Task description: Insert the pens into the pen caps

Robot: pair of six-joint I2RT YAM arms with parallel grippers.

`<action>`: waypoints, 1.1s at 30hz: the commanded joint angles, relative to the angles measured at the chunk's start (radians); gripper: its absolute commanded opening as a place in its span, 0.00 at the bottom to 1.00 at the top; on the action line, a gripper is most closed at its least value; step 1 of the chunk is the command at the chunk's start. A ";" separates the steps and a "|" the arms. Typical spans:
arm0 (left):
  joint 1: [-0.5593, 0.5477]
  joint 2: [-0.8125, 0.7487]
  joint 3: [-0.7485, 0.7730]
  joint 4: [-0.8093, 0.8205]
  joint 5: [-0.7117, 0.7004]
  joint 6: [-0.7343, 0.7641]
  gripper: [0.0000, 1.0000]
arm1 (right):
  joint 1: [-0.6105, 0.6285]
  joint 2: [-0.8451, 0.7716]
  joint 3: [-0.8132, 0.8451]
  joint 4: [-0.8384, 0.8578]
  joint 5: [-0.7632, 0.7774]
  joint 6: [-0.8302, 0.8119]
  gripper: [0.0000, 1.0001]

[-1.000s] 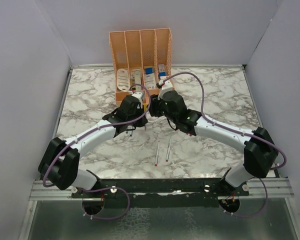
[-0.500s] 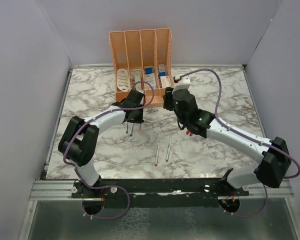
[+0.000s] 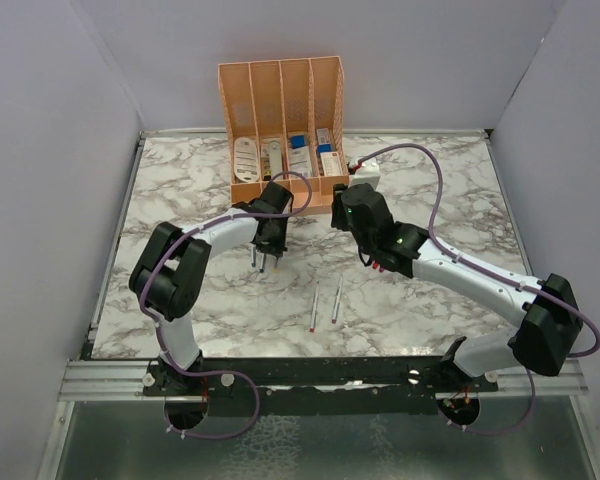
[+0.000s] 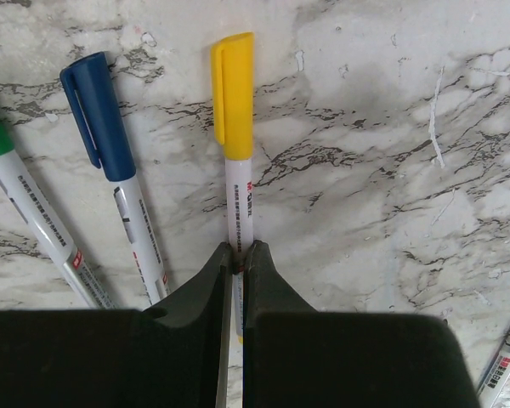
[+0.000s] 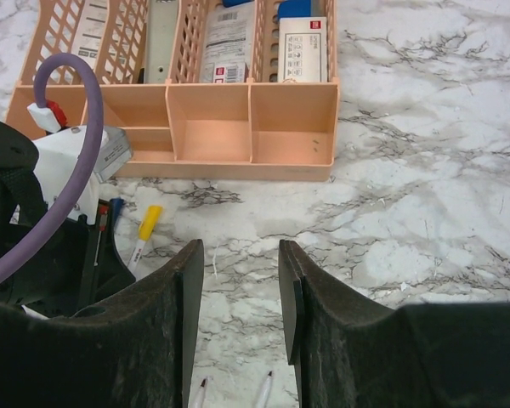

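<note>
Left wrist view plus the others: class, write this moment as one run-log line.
left gripper: shut on yellow-capped pen | right gripper: open, empty | blue-capped pen, green-capped pen: lying on table | two uncapped pens: waiting

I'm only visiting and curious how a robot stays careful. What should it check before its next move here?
1. Left gripper shut on the grey-white stick pen: ok.
2. Yellow plastic cap sitting on that pen's tip: ok.
3. Right gripper open and empty: ok.
4. Two bare grey-white pens lying free on the marble table: ok.
5. Loose caps for those two in view: ok, two red ones seen.
</note>
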 commanded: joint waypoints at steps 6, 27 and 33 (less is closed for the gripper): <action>0.005 0.006 0.017 -0.048 -0.030 0.010 0.12 | 0.002 0.005 -0.009 -0.015 0.014 0.022 0.47; 0.000 -0.217 0.063 -0.048 0.009 0.008 0.34 | -0.168 -0.014 -0.064 -0.140 0.008 0.240 0.81; -0.057 -0.274 -0.017 -0.064 0.098 -0.024 0.34 | -0.302 -0.009 -0.126 -0.182 -0.082 0.296 0.79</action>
